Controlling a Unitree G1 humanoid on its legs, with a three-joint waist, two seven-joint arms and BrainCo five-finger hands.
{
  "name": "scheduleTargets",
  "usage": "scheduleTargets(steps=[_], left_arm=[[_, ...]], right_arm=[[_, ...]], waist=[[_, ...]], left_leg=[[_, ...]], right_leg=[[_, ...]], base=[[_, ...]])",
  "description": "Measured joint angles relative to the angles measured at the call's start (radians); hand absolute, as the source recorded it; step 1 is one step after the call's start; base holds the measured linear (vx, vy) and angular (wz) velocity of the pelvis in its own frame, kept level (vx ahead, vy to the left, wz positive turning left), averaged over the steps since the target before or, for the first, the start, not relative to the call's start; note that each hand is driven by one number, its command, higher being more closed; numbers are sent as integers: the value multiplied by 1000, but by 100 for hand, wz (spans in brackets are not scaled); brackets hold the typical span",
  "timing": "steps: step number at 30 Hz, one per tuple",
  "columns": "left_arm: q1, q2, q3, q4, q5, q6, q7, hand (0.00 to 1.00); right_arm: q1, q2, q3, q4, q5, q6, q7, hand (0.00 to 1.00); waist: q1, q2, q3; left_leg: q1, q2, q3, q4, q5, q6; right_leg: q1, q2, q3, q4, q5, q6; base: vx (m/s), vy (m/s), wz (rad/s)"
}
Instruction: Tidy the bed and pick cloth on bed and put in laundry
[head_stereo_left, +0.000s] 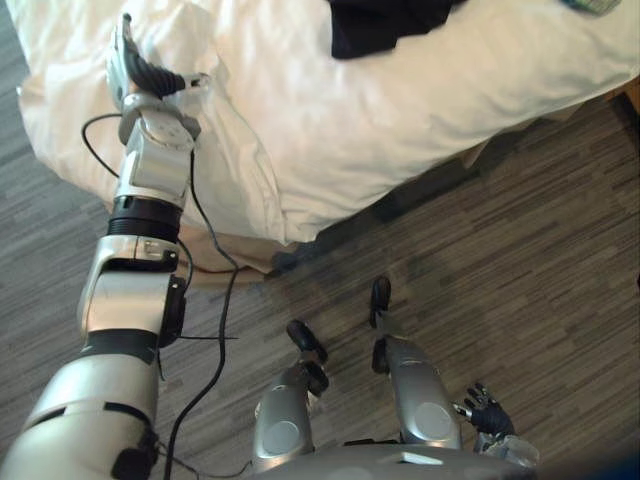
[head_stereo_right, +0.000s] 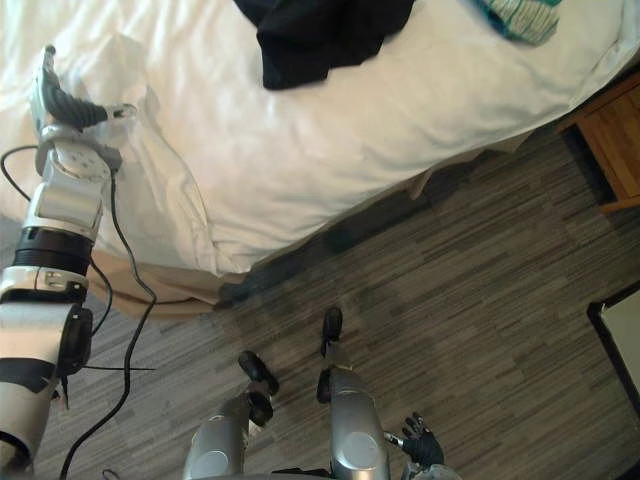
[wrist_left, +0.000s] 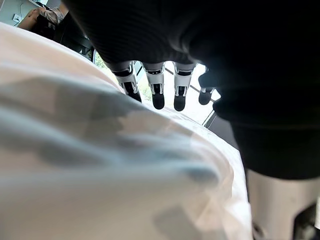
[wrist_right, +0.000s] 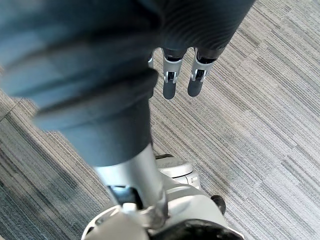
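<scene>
A dark cloth (head_stereo_right: 320, 35) lies bunched on the white duvet (head_stereo_left: 400, 110) at the far side of the bed. A small teal patterned cloth (head_stereo_right: 515, 18) lies further right on the bed. My left hand (head_stereo_left: 150, 78) is stretched out over the duvet's rumpled near-left corner. In the left wrist view its fingers (wrist_left: 158, 95) are straight, just above the white fabric, and hold nothing. My right hand (head_stereo_left: 487, 410) hangs low at my side over the floor, and its fingers (wrist_right: 170, 85) are relaxed and empty.
The duvet hangs over the bed's edge above a beige bed base (head_stereo_left: 230, 260). A wooden nightstand (head_stereo_right: 610, 150) stands at the right by the bed. A dark-rimmed pale object (head_stereo_right: 620, 340) sits at the right edge. Grey striped carpet (head_stereo_right: 480, 300) covers the floor.
</scene>
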Motion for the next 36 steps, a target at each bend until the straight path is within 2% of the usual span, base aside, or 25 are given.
scheduleTargets(steps=[1, 4, 7, 14, 18, 22, 25, 28, 32, 34, 36], left_arm=[[-13, 1, -14, -1, 0, 2, -2, 100], [-68, 2, -35, -11, 0, 5, 0, 100], [-94, 15, -55, -72, 1, 10, 13, 100], [-99, 51, -76, -109, 13, 46, 23, 100], [-121, 71, -105, -104, -3, 68, -36, 100], [-123, 87, -105, -100, -60, 53, -95, 100], [-120, 125, -105, -100, -90, -13, -129, 100], [-82, 182, -96, -105, -139, -98, -158, 100], [160, 203, 19, -152, -172, -218, -212, 100], [293, 202, 61, -174, -173, -267, -242, 100], [470, 196, 118, -219, -175, -314, -274, 100]], right_arm=[[-5, -4, -1, -10, 17, -1, 1, 0], [-66, -5, 1, -129, 100, -45, 15, 0], [-134, -20, 0, -229, 145, -73, 9, 0], [-152, -48, -9, -308, 156, -52, -16, 0], [-145, -50, -9, -314, 155, -43, -16, 0], [-112, -55, -10, -319, 137, -32, -14, 0], [-75, -55, -10, -293, 111, -29, -9, 0], [-41, -54, -25, -232, 53, -28, -4, 0], [9, -52, -51, -156, -1, -29, -12, 0], [19, -44, -49, -116, -15, -8, -30, 0], [30, -33, -44, -69, -18, 27, -51, 0]], waist=[[2, -2, 7], [2, -17, 59], [7, -15, 66], [8, -13, 73], [19, -9, 77], [33, -7, 77], [45, -1, 74], [58, 17, 64], [66, 62, -14], [78, 74, -61], [94, 77, -136]], left_leg=[[-19, 1, -1, 11, -2, 3], [-82, 13, -1, 55, -11, 11], [-150, 32, -2, 105, -32, 16], [-166, 38, -1, 137, -48, 22], [-133, 34, 1, 135, -48, 22], [-72, 32, -2, 126, -49, 22], [-30, 25, -15, 108, -51, 19], [11, 22, -32, 98, -51, 18], [95, 6, -66, 59, -42, 12], [147, -5, -84, 20, -31, 5], [191, -16, -103, -24, -13, -2]], right_leg=[[-16, -3, 0, 6, 0, 1], [-63, -6, 3, 3, 21, 1], [-110, -4, 4, -4, 34, 4], [-115, -6, 11, -5, 43, 11], [-83, -9, 10, -6, 43, 11], [-20, -12, -2, -8, 37, 17], [34, -19, -30, -16, 22, 13], [90, -23, -61, -16, 9, 13], [187, -33, -111, -15, -28, 21], [237, -34, -130, -17, -46, 30], [293, -30, -160, -51, -51, 32]], base=[[-80, 60, 2], [-68, 35, 4], [-39, 9, 0], [40, 22, 0], [71, 22, -1], [55, 19, 3], [25, 29, 19], [27, 30, 25], [76, 46, 28], [111, 45, 28], [126, 23, 39]])
